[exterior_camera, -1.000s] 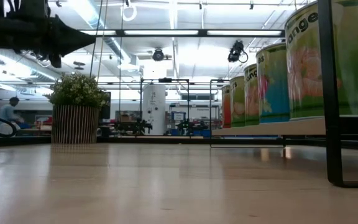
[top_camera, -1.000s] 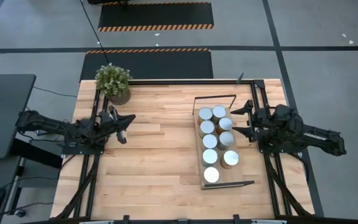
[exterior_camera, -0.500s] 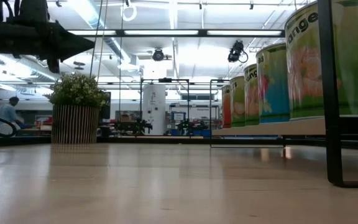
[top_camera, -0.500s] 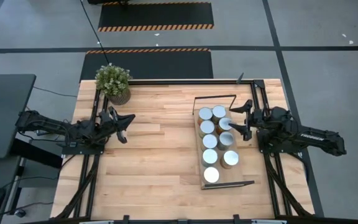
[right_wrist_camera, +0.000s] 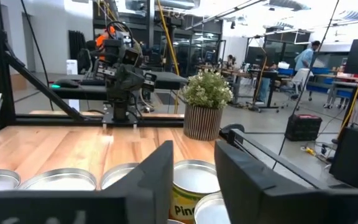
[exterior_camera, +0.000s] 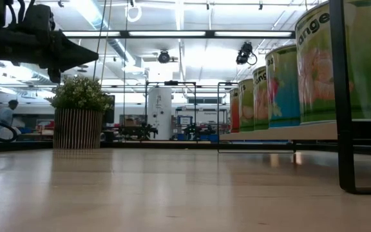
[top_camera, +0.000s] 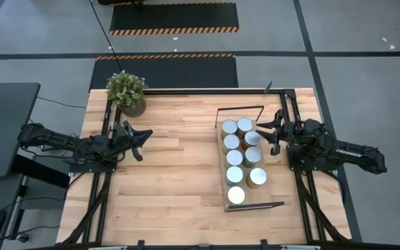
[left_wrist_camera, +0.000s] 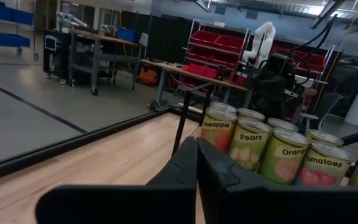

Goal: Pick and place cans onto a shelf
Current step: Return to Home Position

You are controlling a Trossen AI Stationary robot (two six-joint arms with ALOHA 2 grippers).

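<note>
Cans (top_camera: 235, 157) on shelf (top_camera: 257, 197): likely rigid, weighty, slick-sided; grip across label sides. Left gripper (top_camera: 139, 142) fingers pressed together, empty; right gripper (top_camera: 273, 132) fingers parted, empty, beside shelf.

- Desk (top_camera: 179, 173): wide bare strip left of the shelf (top_camera: 264, 196), open for a pass.
- Cans (top_camera: 243, 154): two packed rows, touching or nearly so; no gap for fingers between them.
- Bare board beside the last can, at one end of the shelf.
- Black end frames (top_camera: 240, 107) bar both shelf ends.
- Plant (top_camera: 126, 90) blocks the far left corner.
- Right gripper (top_camera: 270, 136) hangs just beside the cans' right flank.
</note>
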